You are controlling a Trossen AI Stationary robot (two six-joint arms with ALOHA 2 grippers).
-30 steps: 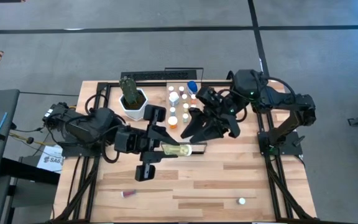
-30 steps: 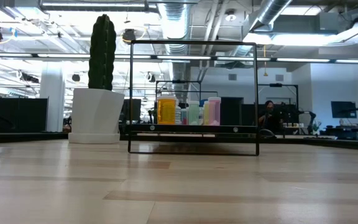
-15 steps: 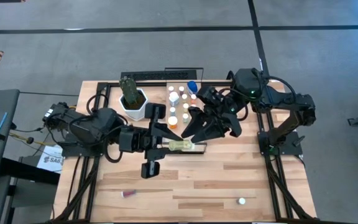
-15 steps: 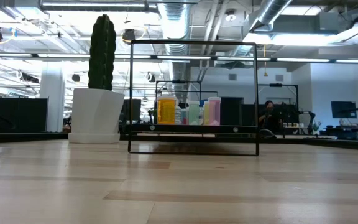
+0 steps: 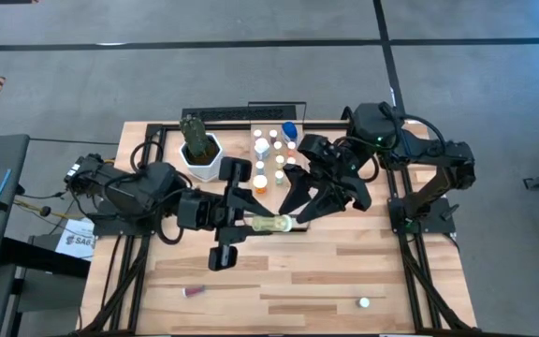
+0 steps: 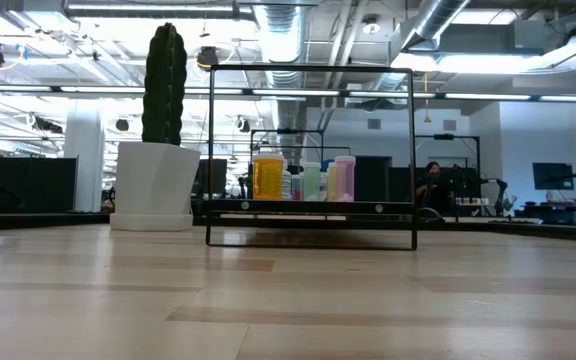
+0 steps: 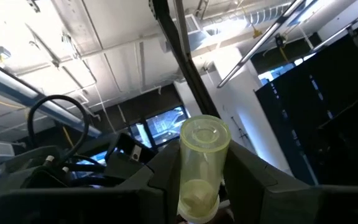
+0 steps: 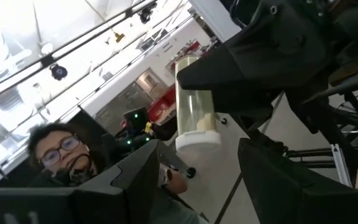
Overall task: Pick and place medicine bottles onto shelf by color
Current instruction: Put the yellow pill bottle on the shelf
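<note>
The left gripper (image 5: 251, 225) is pinched on a pale green bottle (image 5: 271, 225), holding it sideways above the table (image 5: 344, 271) with the free end pointing at the right gripper (image 5: 299, 208). In the left wrist view the bottle (image 7: 201, 168) stands out between the two dark fingers (image 7: 253, 183), which press on its lower part. The right gripper hangs just beyond the bottle's free end, its fingers spread wide and not touching it; in the right wrist view the bottle (image 8: 196, 112) with its white cap shows between those fingers (image 8: 120, 186), clamped in the left gripper (image 8: 241, 65) farther off. Behind both grippers, toward the far edge of the table, lies the shelf (image 5: 274, 173) with its dark frame, and on it stand rows of small bottles (image 5: 268, 159), white-capped with orange, green and white bodies, plus one blue-capped bottle (image 5: 289, 129) at the far end. In the low view the shelf (image 6: 311, 210) carries an orange bottle (image 6: 268, 177) beside green and pink ones. Left of the shelf sits a white pot (image 5: 201, 161) with a cactus (image 5: 193, 133). On the near side of the grippers, a reddish bottle (image 5: 193, 291) lies on its side, and a white cap (image 5: 364, 302) rests well apart from it.
</note>
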